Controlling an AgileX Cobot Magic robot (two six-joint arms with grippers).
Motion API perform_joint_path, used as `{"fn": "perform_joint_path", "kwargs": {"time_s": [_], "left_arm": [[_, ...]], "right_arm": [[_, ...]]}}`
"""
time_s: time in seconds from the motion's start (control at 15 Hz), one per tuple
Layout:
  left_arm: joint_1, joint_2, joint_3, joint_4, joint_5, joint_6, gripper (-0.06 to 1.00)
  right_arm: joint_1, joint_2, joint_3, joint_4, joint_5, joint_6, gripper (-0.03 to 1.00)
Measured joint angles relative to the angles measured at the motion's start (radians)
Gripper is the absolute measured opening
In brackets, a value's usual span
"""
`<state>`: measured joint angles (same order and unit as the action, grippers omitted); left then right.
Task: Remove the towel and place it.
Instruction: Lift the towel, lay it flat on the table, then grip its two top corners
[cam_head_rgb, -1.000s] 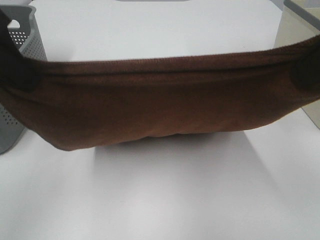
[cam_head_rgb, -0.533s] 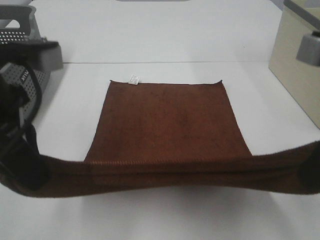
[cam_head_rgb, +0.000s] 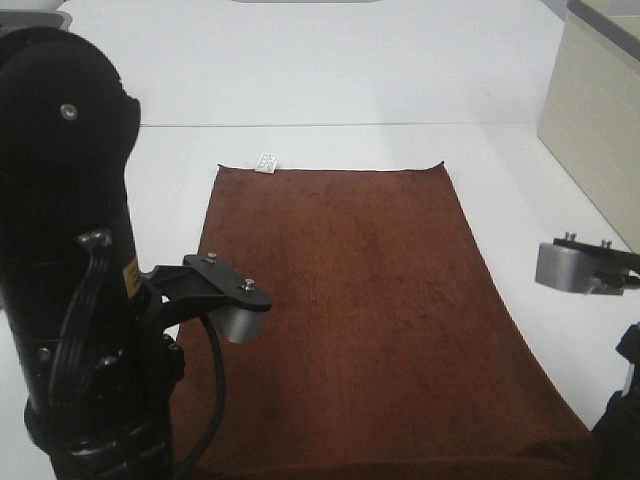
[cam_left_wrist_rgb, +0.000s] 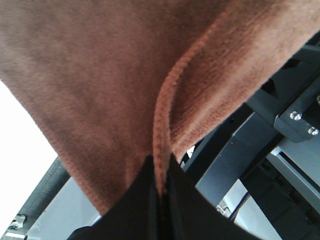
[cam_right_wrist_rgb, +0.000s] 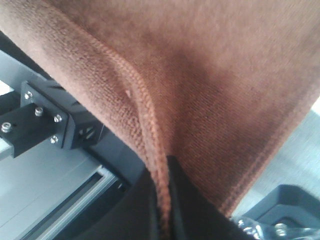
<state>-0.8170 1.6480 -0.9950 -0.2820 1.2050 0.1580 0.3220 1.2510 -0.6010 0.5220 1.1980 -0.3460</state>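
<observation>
As left gripper (cam_left_wrist_rgb: 159, 175) and right gripper (cam_right_wrist_rgb: 161, 175) clamp towel (cam_head_rgb: 350, 300)—arms (cam_head_rgb: 70, 250) flank it.

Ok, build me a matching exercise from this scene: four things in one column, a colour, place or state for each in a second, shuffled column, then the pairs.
Things
1. towel
2. tag
3. box
4. left claw

Descriptions
A. beige, at the right edge of the high view
B. shut on a stitched hem
C. brown, spread over the white table
D. white, at the towel's far left corner

Pairs: 1-C, 2-D, 3-A, 4-B
</observation>
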Motion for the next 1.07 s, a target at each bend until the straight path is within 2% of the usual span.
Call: {"fn": "perform_joint_path", "kwargs": {"time_s": [0.4,0.6,0.87,1.0,1.07], "left_arm": [[-0.006,0.078,-0.013,-0.078,-0.014,0.000,0.00],[-0.006,0.138,-0.051,-0.113,-0.026,0.000,0.00],[-0.057,0.196,-0.066,-0.145,-0.058,0.000,0.00],[-0.099,0.211,-0.066,-0.162,-0.077,0.000,0.03],[-0.119,0.211,-0.066,-0.168,-0.090,0.000,0.08]], "right_arm": [[0.000,0.175,0.041,0.019,-0.085,-0.017,0.01],[0.000,0.251,0.041,0.101,-0.108,-0.091,0.01],[0.000,0.270,0.041,0.127,-0.120,-0.115,0.13],[0.000,0.270,0.041,0.127,-0.120,-0.117,0.18],[0.000,0.270,0.041,0.127,-0.119,-0.113,0.25]]}}
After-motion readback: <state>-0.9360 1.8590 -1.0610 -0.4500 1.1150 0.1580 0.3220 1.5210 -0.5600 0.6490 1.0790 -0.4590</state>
